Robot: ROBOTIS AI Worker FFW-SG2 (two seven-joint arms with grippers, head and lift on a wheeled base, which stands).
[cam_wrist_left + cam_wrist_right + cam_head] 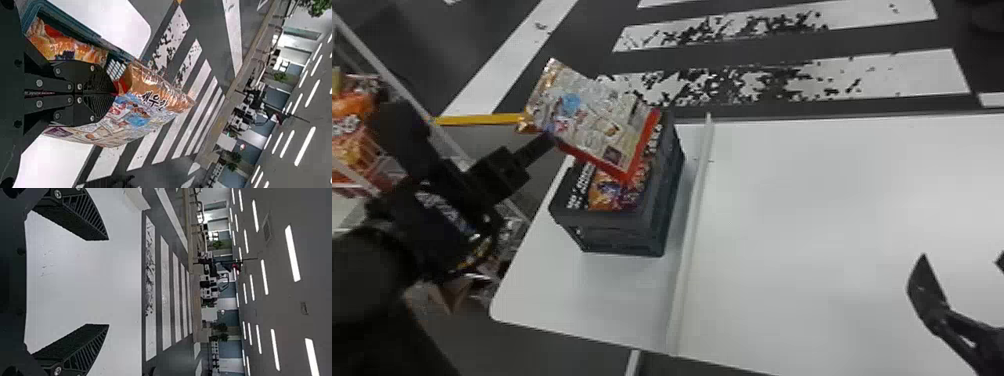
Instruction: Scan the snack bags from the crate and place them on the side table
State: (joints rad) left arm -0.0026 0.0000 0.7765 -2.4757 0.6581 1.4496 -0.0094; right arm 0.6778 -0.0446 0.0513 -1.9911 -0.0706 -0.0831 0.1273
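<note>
A ridge (693,220) crossed the desk (832,200) beside the crate (652,232); above, the left claw (552,140) gripped a snack bag (597,120), long axis slanting rightward; the right claw (962,257) gaped.

From here I see dark floor (592,30) crossed by black-flecked white stripes (882,75) toward twelve o'clock, and a yellow strip (482,119) at ten. Beyond, both wrist views catch green plants (233,157) and long lights (293,252) on the ceiling (274,305).
</note>
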